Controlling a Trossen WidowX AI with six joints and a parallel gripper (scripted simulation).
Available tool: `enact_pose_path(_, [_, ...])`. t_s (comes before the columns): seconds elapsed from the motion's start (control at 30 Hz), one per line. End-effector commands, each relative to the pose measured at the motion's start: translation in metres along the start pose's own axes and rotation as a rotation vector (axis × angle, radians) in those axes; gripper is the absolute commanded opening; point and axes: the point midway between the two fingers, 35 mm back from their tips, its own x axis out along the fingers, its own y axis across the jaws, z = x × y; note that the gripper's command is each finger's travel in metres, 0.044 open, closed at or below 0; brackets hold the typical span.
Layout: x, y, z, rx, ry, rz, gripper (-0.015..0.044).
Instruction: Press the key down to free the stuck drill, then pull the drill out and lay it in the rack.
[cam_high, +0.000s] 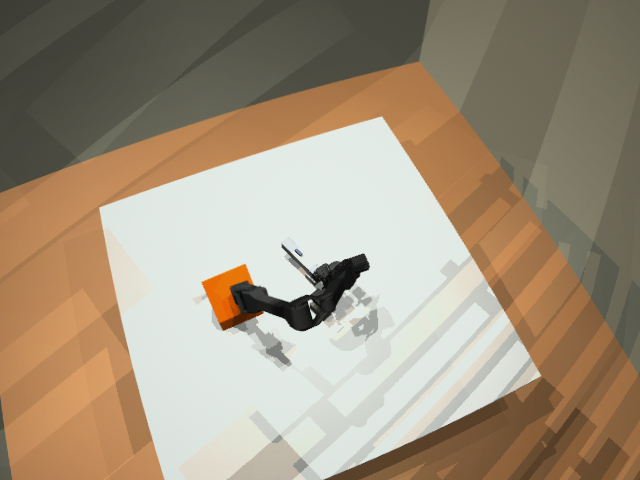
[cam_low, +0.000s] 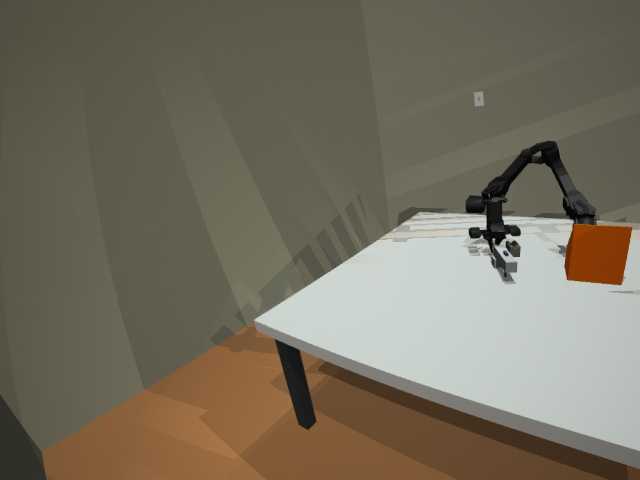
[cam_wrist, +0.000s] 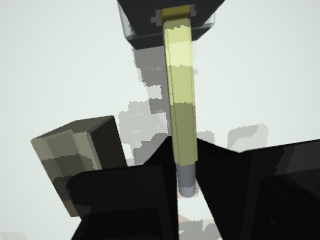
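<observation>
The drill is a slim yellow-green rod with a grey end. My gripper is shut on it near that grey end, pointing down. The drill's other end meets the gold-coloured socket in the holder, a long grey block; I cannot tell how far inside it sits. The small blue key is on top of the holder, out of sight in the wrist view. An olive-brown block, apparently the rack, stands beside my left finger, partly hidden by it.
A large orange block stands by the arm's base. The arm bends over the white table. Shadows cross the table around the gripper.
</observation>
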Motion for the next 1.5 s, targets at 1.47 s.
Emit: enact_pose_path(1.47, [-0.007, 0.001, -0.045, 0.003, 0.007, -0.010, 0.0000])
